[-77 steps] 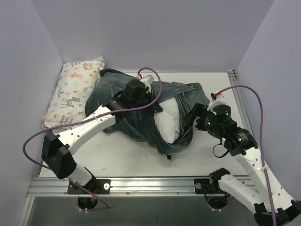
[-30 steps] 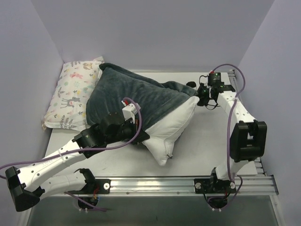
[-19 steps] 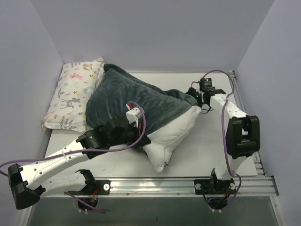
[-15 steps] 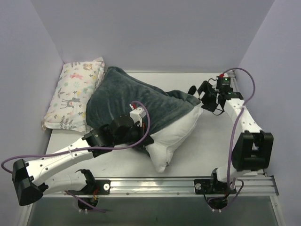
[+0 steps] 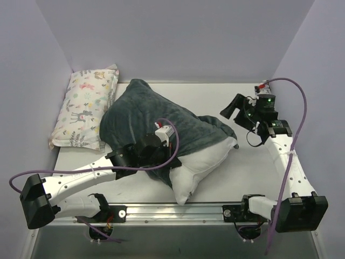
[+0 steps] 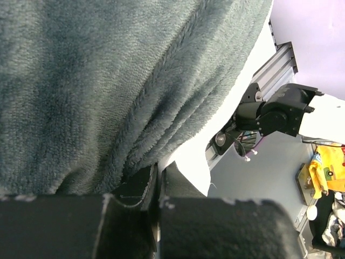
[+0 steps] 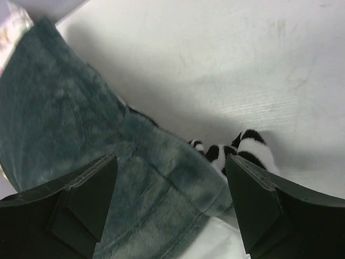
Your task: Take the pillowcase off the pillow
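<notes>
The dark grey-teal pillowcase (image 5: pixel 145 113) covers the upper left of the white pillow (image 5: pixel 202 162), whose bare end sticks out toward the front. My left gripper (image 5: pixel 170 161) lies at the case's hem. In the left wrist view its jaws (image 6: pixel 157 181) are pressed together where the plush hem (image 6: pixel 108 81) meets the white pillow (image 6: pixel 188 156). My right gripper (image 5: pixel 232 107) is open and empty, raised above the case's right corner. The right wrist view (image 7: pixel 172 199) shows teal plush (image 7: pixel 70 108), a zebra-striped fold (image 7: pixel 250 148) and white pillow (image 7: pixel 207 248) below it.
A small pastel animal-print pillow (image 5: pixel 86 105) lies against the left wall. Lilac walls close in the table on three sides. An aluminium rail (image 5: pixel 178 208) runs along the front edge, with the right arm's base (image 6: pixel 275 116) on it.
My right gripper has let go of the pillowcase corner, opened and drawn back to the right. My left gripper has shifted toward the front, and the pillow's right end now lies lower.
</notes>
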You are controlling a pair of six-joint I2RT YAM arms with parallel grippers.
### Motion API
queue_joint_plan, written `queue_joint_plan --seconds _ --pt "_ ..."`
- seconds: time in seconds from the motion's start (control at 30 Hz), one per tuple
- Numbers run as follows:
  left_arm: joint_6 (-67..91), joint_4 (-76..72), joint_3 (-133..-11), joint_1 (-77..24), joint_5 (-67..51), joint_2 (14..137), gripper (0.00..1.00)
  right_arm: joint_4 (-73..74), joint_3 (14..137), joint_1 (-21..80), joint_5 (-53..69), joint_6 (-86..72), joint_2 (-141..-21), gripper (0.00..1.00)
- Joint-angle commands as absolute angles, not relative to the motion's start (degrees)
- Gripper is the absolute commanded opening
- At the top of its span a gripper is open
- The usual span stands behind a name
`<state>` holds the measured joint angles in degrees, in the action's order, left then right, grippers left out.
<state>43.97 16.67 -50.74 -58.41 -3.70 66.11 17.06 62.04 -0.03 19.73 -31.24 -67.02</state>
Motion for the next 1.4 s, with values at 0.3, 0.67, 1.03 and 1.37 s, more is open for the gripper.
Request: queue_joint_plan --seconds 0.3,0.67,1.03,1.37 --pt "43.8 16.7 -50.3 -59.1 -1.4 67.1 0.0 24.6 65.3 19.2 18.4 -18.6 -75.0 0.66" --pt "39.5 22.0 -49.9 -66.4 -5.1 69.3 0.0 29.4 94.5 19.9 19.2 -19.3 -99.1 0.0" --pt "39.5 20.9 -49.8 -70.7 -3.9 67.8 0.0 29.0 122.0 21.4 21.3 -25.8 -125.1 0.0" --pt "40.4 12.7 -56.4 -70.0 5.9 74.3 0.0 26.5 104.6 17.9 10.6 -25.0 -99.3 0.82"
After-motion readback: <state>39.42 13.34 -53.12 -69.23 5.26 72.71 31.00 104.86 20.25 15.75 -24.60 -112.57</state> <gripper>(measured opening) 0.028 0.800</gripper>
